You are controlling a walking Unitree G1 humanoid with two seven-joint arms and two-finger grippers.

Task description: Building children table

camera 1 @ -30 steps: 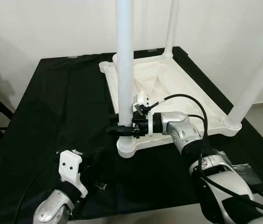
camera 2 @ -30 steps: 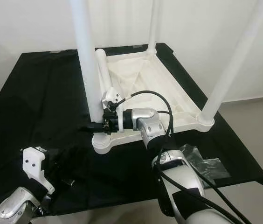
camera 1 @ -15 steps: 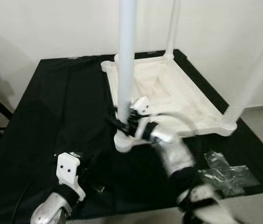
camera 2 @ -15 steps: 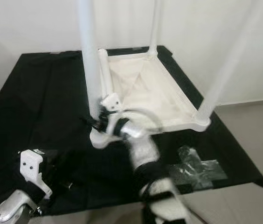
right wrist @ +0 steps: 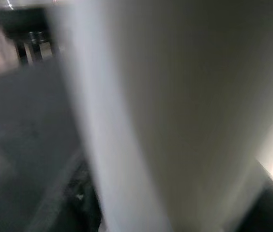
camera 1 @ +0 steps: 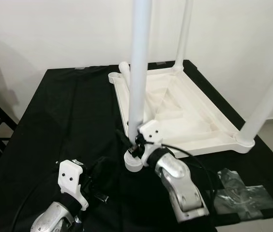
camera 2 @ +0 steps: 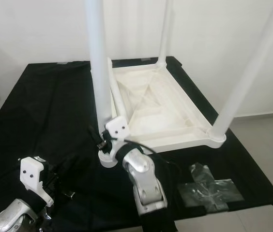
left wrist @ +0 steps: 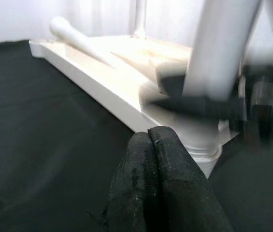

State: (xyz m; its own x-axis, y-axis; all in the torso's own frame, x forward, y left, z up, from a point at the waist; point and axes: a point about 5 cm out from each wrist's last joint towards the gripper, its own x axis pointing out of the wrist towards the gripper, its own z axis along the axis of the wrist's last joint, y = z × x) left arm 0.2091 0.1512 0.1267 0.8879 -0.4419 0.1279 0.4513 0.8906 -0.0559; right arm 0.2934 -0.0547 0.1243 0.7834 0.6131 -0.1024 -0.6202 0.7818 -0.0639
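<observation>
A white plastic children's table [camera 1: 189, 113] lies upside down on a black cloth [camera 1: 64, 111] spread over the work surface, its underside facing up. Three white legs stand upright from its corners: the near-left leg [camera 1: 139, 72], the far leg [camera 1: 182, 34], and the near-right leg [camera 1: 267, 104]. A fourth leg [left wrist: 76, 38] lies loose inside the frame along its left edge. The right gripper [camera 1: 132, 147] sits at the base of the near-left leg, its black fingers on either side of the tube just above the corner socket; it appears to clasp the leg. The left gripper [left wrist: 152, 140] rests low over the cloth, near that same corner but apart from it, its two black fingers pressed together with nothing between them. A crumpled clear plastic bag [camera 1: 238, 193] lies on the cloth by the robot's right side.
</observation>
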